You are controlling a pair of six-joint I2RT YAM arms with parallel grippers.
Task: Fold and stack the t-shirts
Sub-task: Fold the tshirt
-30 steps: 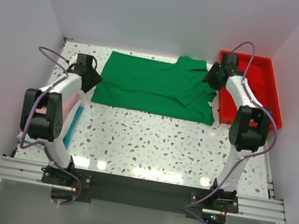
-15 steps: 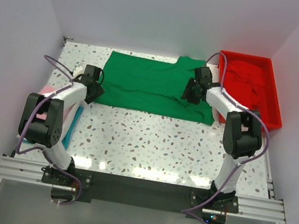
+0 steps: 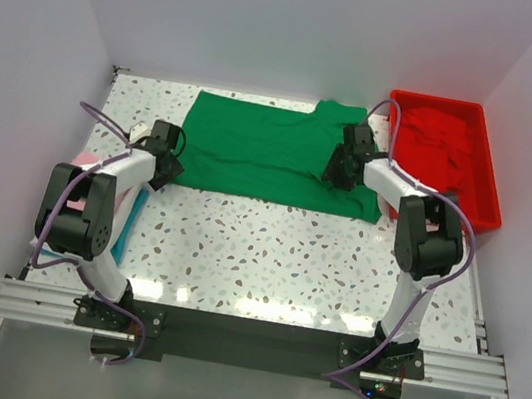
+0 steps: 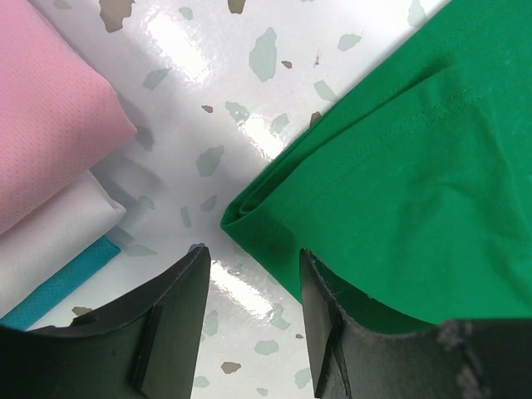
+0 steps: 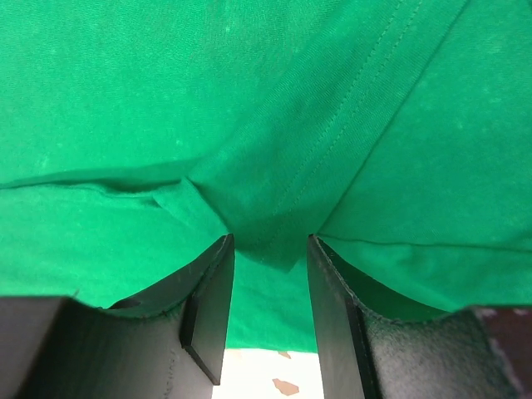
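Observation:
The bright green t-shirt (image 3: pixel 274 150) lies spread flat across the far middle of the table. My left gripper (image 3: pixel 164 167) is open, low at its near left corner. In the left wrist view that folded corner (image 4: pixel 249 218) lies just ahead of the gap of the left gripper (image 4: pixel 253 259), and one finger (image 4: pixel 324 332) rests over the cloth. My right gripper (image 3: pixel 341 169) is open over the shirt's right part. In its wrist view a sleeve fold (image 5: pixel 274 237) sits between the jaws of the right gripper (image 5: pixel 270 245). The pink shirt (image 4: pixel 50 125) lies folded at the left. The red shirt (image 3: pixel 441 146) lies crumpled in the tray.
A red plastic tray (image 3: pixel 487 209) stands at the far right. Under the pink shirt are a folded white cloth and, beneath it, a folded teal one (image 4: pixel 50 249), by the table's left edge (image 3: pixel 130 224). White walls close the left, back and right sides.
My right gripper has swung left from the tray's edge onto the green shirt's right part. My left gripper has moved nearer to the shirt's near left corner.

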